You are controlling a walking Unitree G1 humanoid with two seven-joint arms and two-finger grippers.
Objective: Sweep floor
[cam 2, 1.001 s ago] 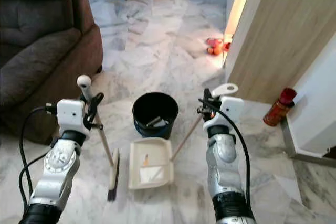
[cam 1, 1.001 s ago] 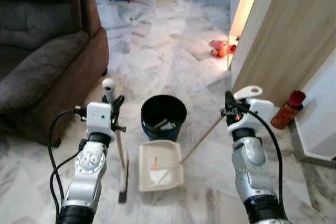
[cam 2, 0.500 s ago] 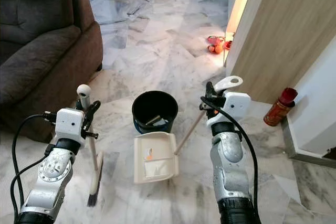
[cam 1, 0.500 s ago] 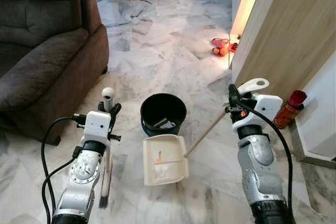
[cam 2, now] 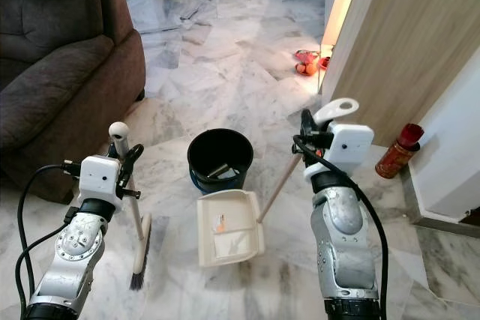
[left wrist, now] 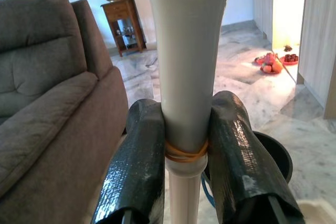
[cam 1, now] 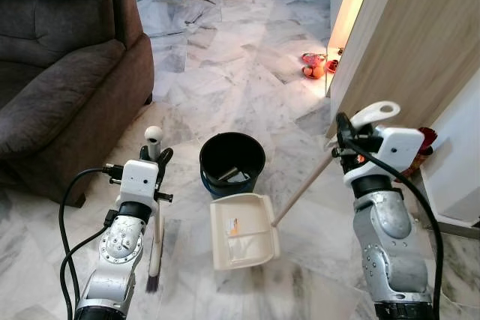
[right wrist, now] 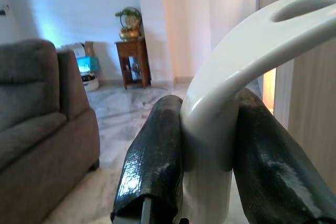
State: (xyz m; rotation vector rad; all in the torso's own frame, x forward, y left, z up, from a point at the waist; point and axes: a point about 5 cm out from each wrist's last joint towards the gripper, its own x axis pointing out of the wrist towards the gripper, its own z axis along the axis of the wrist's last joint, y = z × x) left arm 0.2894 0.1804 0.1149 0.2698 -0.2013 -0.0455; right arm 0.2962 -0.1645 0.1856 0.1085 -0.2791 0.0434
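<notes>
No readable writing anywhere; an orange-marked scrap lies in the cream dustpan (cam 1: pixel 244 231), text illegible. Black bucket (cam 1: pixel 232 162) as landmark: dustpan held above the marble floor (cam 1: pixel 240 73) just in front of it. Left tool (left wrist: pixel 185 145) clamped on the broom (cam 1: pixel 154 245) handle, bristles on the floor left of the bucket. Right tool (right wrist: pixel 210 150) clamped on the dustpan handle. Sofa (cam 1: pixel 60 73) far left of the bucket, wooden cabinet (cam 1: pixel 420 50) and red can (cam 2: pixel 395 149) to its right; open floor beyond the bucket.
</notes>
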